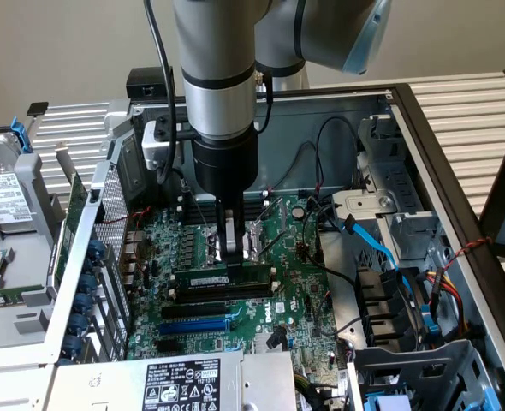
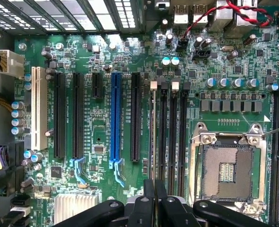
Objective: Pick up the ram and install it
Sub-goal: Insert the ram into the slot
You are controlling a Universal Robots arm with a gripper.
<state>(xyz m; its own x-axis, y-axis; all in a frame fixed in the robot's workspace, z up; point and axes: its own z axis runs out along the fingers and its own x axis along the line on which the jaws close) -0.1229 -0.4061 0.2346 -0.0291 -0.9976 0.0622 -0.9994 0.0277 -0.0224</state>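
- One grey robot arm reached down into the open computer case, its black two-fingered gripper (image 1: 229, 250) (image 2: 154, 195) over the green motherboard (image 1: 297, 295).
- Both fingers were clenched together on the top edge of the ram (image 1: 222, 281) (image 2: 152, 132), a long, thin green circuit-board stick with a white label strip.
- That ram stood upright on its edge in a black memory slot. Whether it was fully seated could not be told.
- Three more black memory slots (image 2: 172, 137) lay just beside it, towards the silver processor socket (image 2: 227, 170).
- On the ram's other side lay a black expansion slot, then the long blue expansion slot (image 2: 115, 118) (image 1: 197, 326).
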